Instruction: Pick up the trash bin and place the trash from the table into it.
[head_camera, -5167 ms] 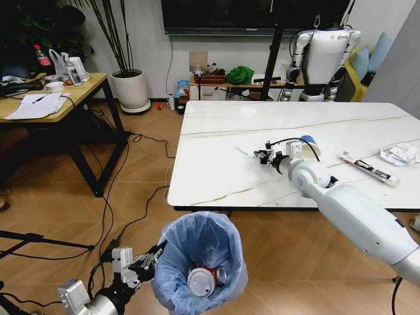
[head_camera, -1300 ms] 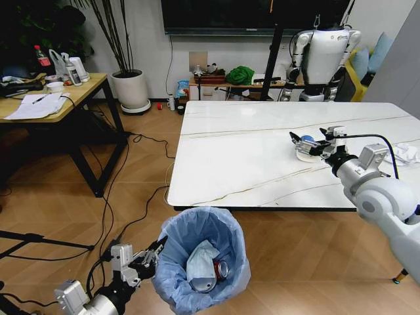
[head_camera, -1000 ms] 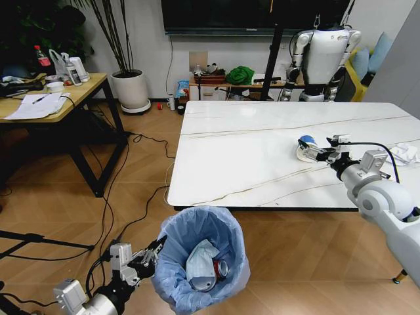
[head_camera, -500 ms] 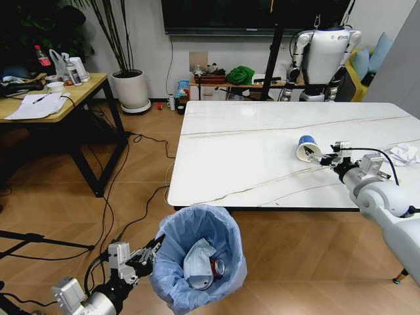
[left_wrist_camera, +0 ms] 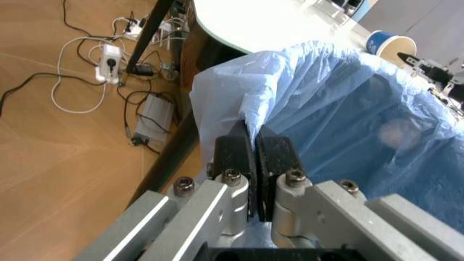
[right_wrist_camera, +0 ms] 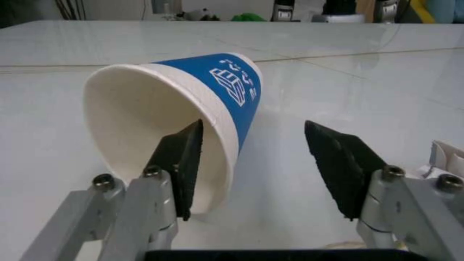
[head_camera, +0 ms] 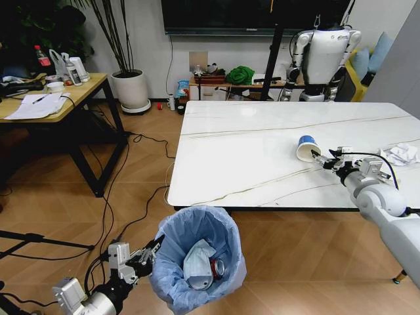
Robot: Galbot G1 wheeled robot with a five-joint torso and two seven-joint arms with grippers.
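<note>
The trash bin (head_camera: 197, 257), lined with a crinkly blue bag, hangs low at the near left, off the floor side of the table (head_camera: 230, 151). My left gripper (head_camera: 142, 257) is shut on the bag-covered rim (left_wrist_camera: 254, 155). Inside lie a crushed red can (head_camera: 215, 268) and a pale blue face mask. A white paper cup with a blue band (head_camera: 306, 147) lies on its side on the table. My right gripper (head_camera: 326, 159) is open at its mouth: one finger (right_wrist_camera: 181, 163) sits inside the cup (right_wrist_camera: 181, 109), the other finger (right_wrist_camera: 337, 163) outside. Crumpled paper (head_camera: 398, 154) lies at the table's right.
A wooden desk (head_camera: 52, 98) with papers and bottles stands at the far left. A white plant pot (head_camera: 131, 88) is beyond it. Another robot (head_camera: 325, 56) stands behind the table. Cables (head_camera: 144, 197) trail over the wooden floor between desk and table.
The face mask the right gripper held earlier now lies in the bin. The right gripper has swung back to the cup and drawn slightly right and down, so the cup shows lying on its side.
</note>
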